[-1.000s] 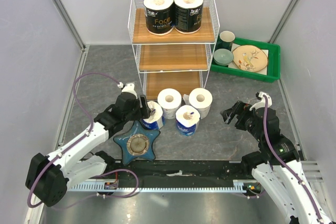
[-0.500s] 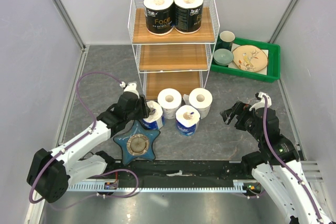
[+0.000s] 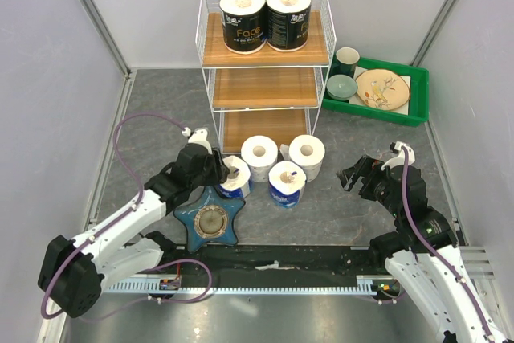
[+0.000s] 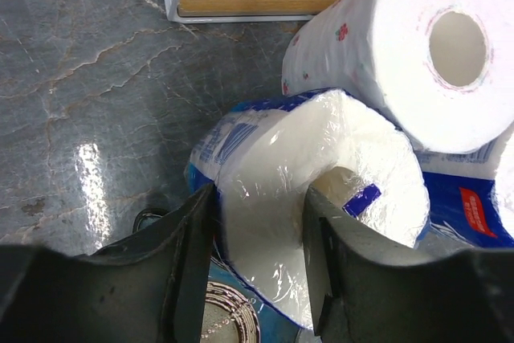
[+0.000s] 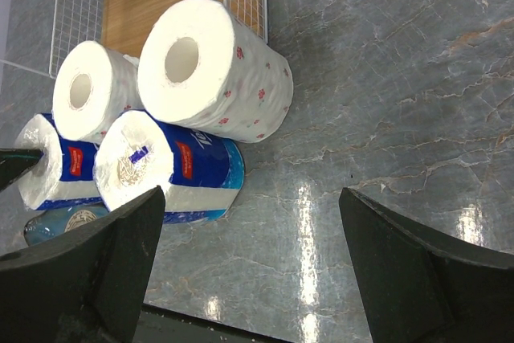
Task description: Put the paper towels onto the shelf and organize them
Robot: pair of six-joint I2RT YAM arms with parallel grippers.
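Observation:
Two black-wrapped paper towels (image 3: 242, 18) (image 3: 288, 16) stand on the top tier of the shelf (image 3: 265, 87). On the floor before it are two white rolls (image 3: 259, 156) (image 3: 307, 156) and two blue-white rolls (image 3: 287, 184) (image 3: 236, 177). My left gripper (image 3: 221, 168) is shut on the left blue-white roll (image 4: 265, 190). Its fingers (image 4: 193, 263) pinch the roll's wall, one outside and one at the core. The roll touches a white roll (image 4: 418, 46). Right of the rolls, my right gripper (image 3: 359, 176) is open over bare floor (image 5: 249, 255), apart from the nearest blue-white roll (image 5: 169, 166).
A blue star-shaped dish (image 3: 211, 221) lies just below the held roll. A green tray (image 3: 373, 114) with a cup, a bowl and a plate sits right of the shelf. The shelf's middle and bottom tiers hold nothing. Grey walls enclose the floor on three sides.
My left gripper's jaws have closed on the left blue-white roll's wall, and the left wrist has shifted slightly. The right arm has not moved.

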